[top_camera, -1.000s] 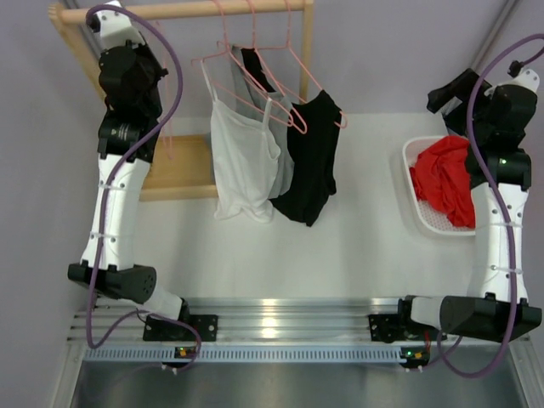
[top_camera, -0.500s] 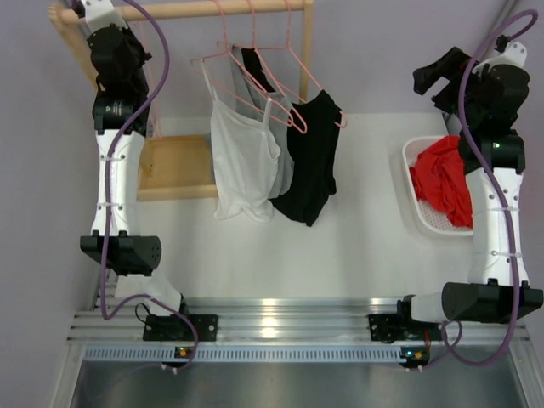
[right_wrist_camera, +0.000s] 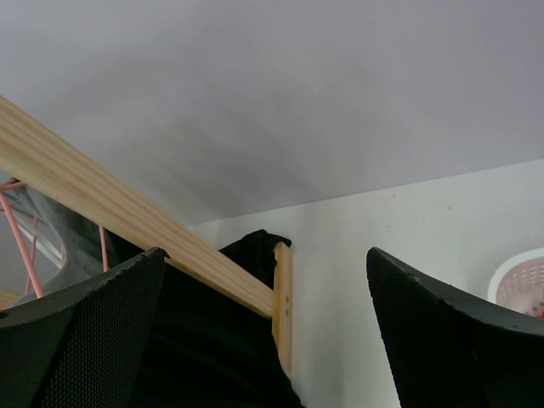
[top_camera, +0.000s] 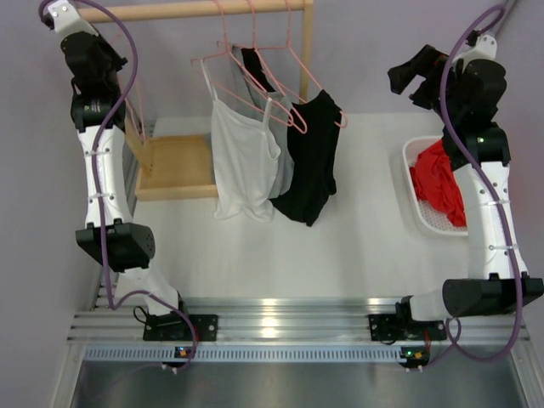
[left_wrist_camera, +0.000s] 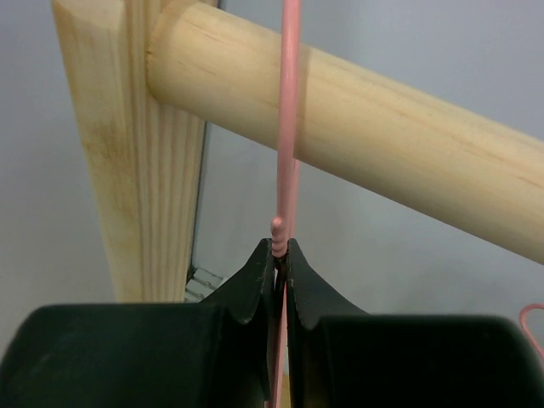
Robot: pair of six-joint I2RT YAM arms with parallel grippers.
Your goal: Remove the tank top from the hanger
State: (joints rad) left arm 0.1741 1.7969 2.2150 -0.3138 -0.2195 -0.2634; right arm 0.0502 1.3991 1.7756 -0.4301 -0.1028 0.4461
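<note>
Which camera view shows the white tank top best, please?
The top external view: the white tank top hangs there in full on its pink hanger. Neither wrist view shows it: the left sees only rail and hanger wire, the right only rail and darker garments.

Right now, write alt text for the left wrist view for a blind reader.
The left gripper is shut on a thin pink hanger wire that runs straight up across a round wooden rail. A wooden upright post stands at left, against a pale wall.
</note>
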